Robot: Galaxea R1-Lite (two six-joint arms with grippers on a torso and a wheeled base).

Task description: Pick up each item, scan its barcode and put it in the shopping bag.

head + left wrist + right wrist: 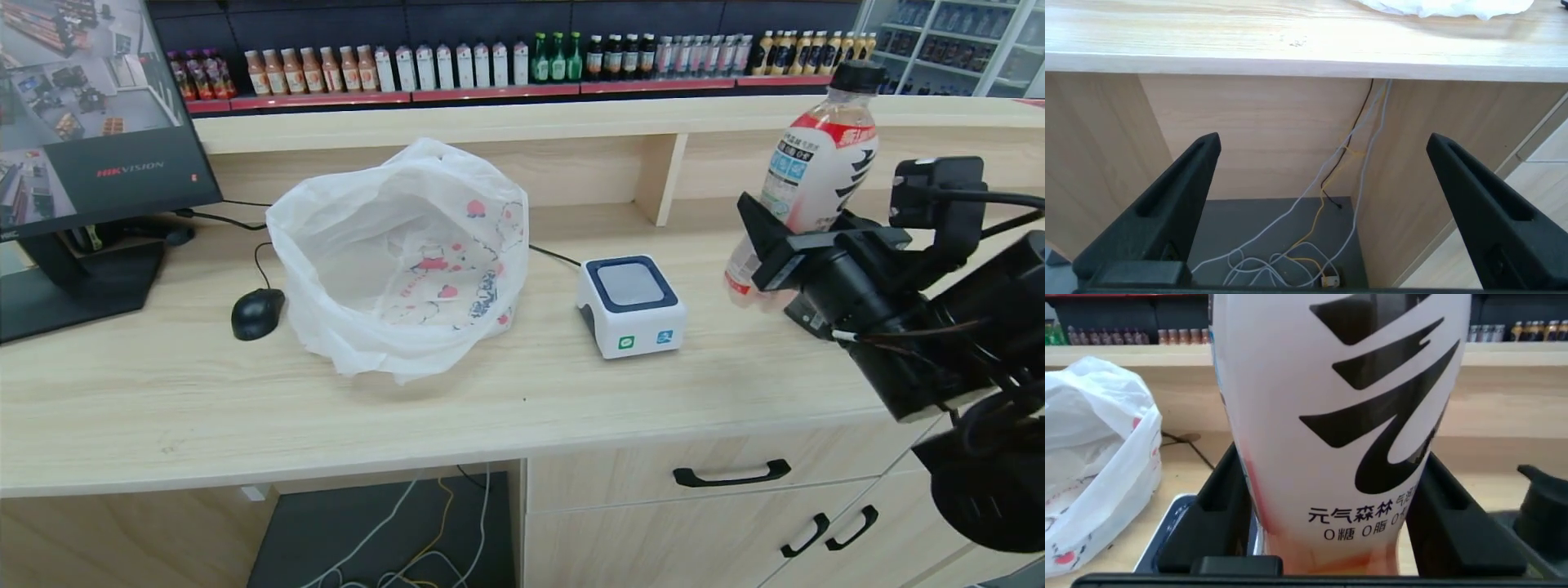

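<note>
A pale drink bottle (804,175) with a black cap and a red, white and blue label is held upright above the counter's right side, and my right gripper (796,245) is shut on its lower half. In the right wrist view the bottle (1343,416) stands between the black fingers (1208,514). The white barcode scanner (630,305) sits on the counter just left of the bottle. The open white shopping bag (404,253) stands left of the scanner. My left gripper (1323,216) is open below the counter edge, facing loose cables.
A monitor (90,122) and a black mouse (257,314) occupy the counter's left part. A raised wooden ledge (571,122) runs behind, with a shelf of drink bottles (522,61) beyond. Drawers with black handles (731,475) are under the counter.
</note>
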